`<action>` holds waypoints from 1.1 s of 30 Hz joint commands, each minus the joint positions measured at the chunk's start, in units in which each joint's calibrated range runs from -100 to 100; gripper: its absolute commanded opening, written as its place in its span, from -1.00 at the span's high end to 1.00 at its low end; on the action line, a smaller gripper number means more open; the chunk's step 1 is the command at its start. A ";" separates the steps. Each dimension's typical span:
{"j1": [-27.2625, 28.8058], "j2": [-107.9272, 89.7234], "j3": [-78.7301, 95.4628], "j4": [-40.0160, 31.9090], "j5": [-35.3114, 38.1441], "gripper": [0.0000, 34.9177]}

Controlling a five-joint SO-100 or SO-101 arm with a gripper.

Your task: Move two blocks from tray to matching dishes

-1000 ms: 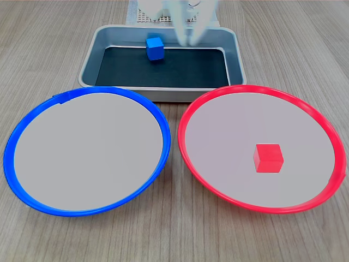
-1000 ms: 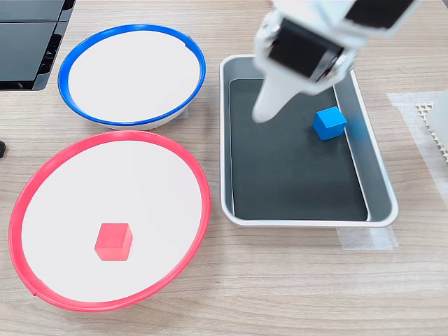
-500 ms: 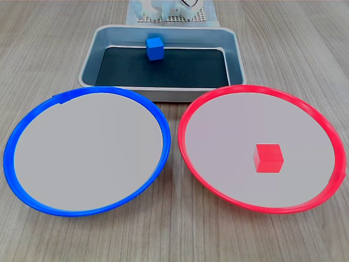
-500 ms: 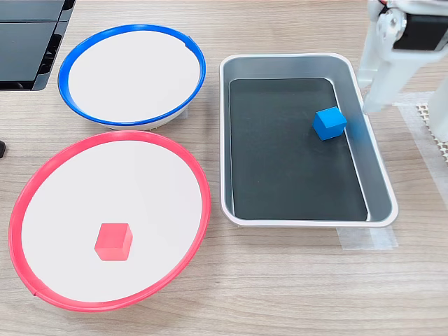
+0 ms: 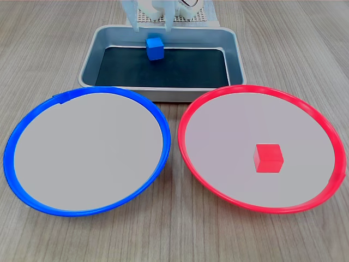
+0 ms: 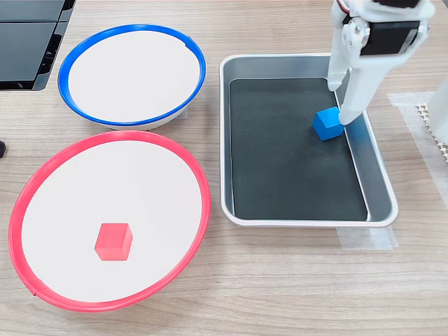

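Just under the gripper point(image 6: 341, 105) sits the blue block point(image 6: 327, 124) in the tray point(image 6: 378, 189), fingers spread apart, gripping nothing. Far off it, the red block point(image 6: 113, 241) lies in the red-rimmed dish point(image 6: 199, 185).

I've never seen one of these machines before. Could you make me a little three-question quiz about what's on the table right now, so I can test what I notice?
1. True or false: the red block lies in the red-rimmed dish.
2. Where is the blue block?
A. in the blue-rimmed dish
B. in the tray
C. on the bare wood
3. Fill in: the gripper hangs just above the ____ block.

Key
1. True. It sits alone on the pale centre.
2. B. It rests on the tray's dark bottom near one long wall; the blue-rimmed dish holds nothing.
3. Blue. In the first exterior view two fingers show, spread to either side of the block's top.
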 commanded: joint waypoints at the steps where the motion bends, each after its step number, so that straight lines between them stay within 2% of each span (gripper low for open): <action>1: 0.30 0.88 -0.05 -4.96 0.98 0.05; 5: 0.30 1.65 2.86 -7.43 1.66 0.12; 20: -1.58 6.17 3.05 -6.94 1.22 0.19; 22: -1.96 6.51 3.14 -7.76 1.42 0.36; 23: -2.15 6.51 3.41 -8.34 1.42 0.53; 24: -2.34 6.51 3.59 -9.17 1.42 0.83; 25: -2.43 6.51 3.77 -10.08 1.17 0.98; 26: -2.43 6.68 3.50 -10.57 1.12 0.98; 28: -2.81 7.79 -0.87 -7.43 0.05 0.99; 30: -4.12 10.69 -10.34 -0.50 -3.37 0.99; 33: -8.64 18.62 -29.91 10.15 -15.92 0.99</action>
